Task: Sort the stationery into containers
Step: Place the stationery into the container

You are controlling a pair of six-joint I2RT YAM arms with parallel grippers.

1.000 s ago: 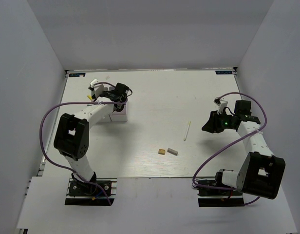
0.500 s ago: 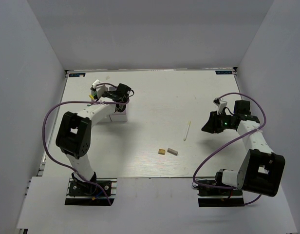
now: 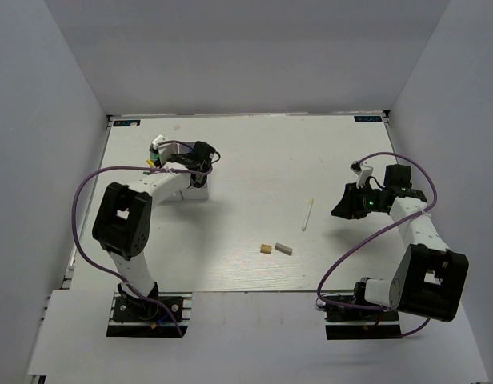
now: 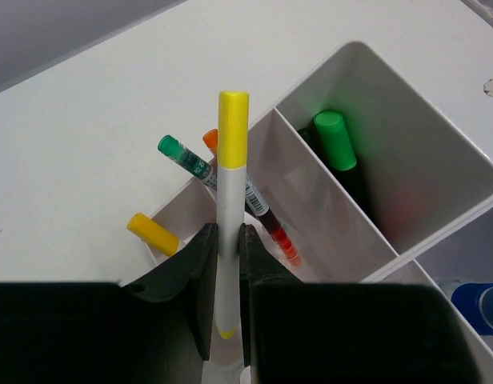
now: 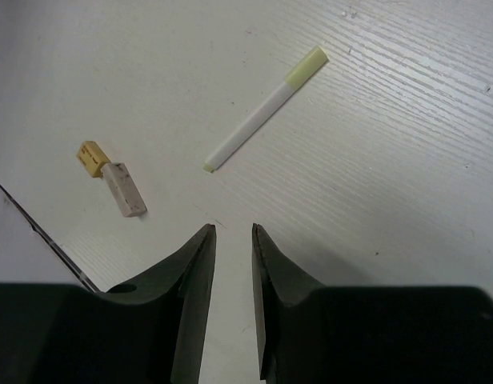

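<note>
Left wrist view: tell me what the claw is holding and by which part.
The left claw pinches a white yellow-capped stick by its lower end, opposite the cap.

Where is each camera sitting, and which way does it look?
Top: high at the near edge, looking down at the table; both arms show.
Left wrist: looks down into the tray; left gripper pinches a yellow-capped pen.
Right wrist: looks down at the table; right gripper shows, empty.
Top and right wrist share the loose pen and two erasers.
</note>
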